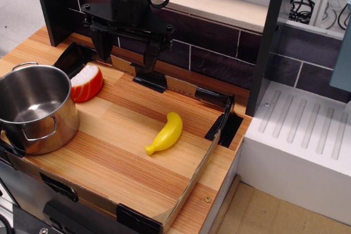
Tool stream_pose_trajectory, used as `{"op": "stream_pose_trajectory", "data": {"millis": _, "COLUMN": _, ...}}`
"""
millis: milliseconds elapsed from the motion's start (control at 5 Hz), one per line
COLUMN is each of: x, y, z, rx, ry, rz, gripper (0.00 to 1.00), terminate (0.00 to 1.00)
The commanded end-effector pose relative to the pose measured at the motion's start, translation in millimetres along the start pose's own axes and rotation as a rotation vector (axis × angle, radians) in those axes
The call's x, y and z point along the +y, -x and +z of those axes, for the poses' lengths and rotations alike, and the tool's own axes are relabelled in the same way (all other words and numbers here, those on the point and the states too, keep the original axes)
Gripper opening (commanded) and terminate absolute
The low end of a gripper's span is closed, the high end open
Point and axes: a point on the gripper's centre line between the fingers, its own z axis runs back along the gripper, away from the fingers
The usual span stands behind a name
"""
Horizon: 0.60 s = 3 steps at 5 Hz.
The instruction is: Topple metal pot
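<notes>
One arm over a wooden board [126,135] edged with a low cardboard rim [194,176] and black corner brackets. Gripper [127,53] hangs at the far side of the board, near the dark tiled back wall [219,53], fingers pointing down and set apart with a clear gap between them; nothing is held. Pot [35,108] stands upright at the near-left corner of the board, mouth up, interior empty as far as visible, one wire handle toward the near side and the other at the far rim. Its left part runs to the picture edge. Orange-and-white object [86,83] sits just beside the pot on its far-right side, possibly touching the wall; contact cannot be confirmed. Banana [165,133] lies near mid-board, well apart from the pot and to the right of it. Gripper is apart from the pot, up and to the right-far of it, no contact. Task status, judged: not begun in effect, since the pot is upright and untouched. Remaining: bring the gripper to the pot, push or hook high on the wall or rim, tip it onto its side. Risk noted: the pot sits close to the near-left rim, so a push leftward might carry it off the board; the orange-and-white object lies on the likely approach path.
</notes>
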Motion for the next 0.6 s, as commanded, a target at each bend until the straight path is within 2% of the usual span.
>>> {"op": "stream_pose_trajectory", "data": {"millis": 0, "x": 0.0, "y": 0.0, "z": 0.0, "rx": 0.0, "ry": 0.0, "rz": 0.0, "gripper": 1.0, "terminate": 0.0}}
{"op": "stream_pose_trajectory", "data": {"millis": 200, "x": 15.9, "y": 13.8, "z": 19.4, "rx": -0.003, "ry": 0.073, "rz": -0.115, "gripper": 1.0, "terminate": 0.0}}
{"op": "stream_pose_trajectory", "data": {"millis": 400, "x": 31.9, "y": 33.2, "z": 26.8, "rx": 0.03, "ry": 0.11, "rz": -0.206, "gripper": 1.0, "terminate": 0.0}}
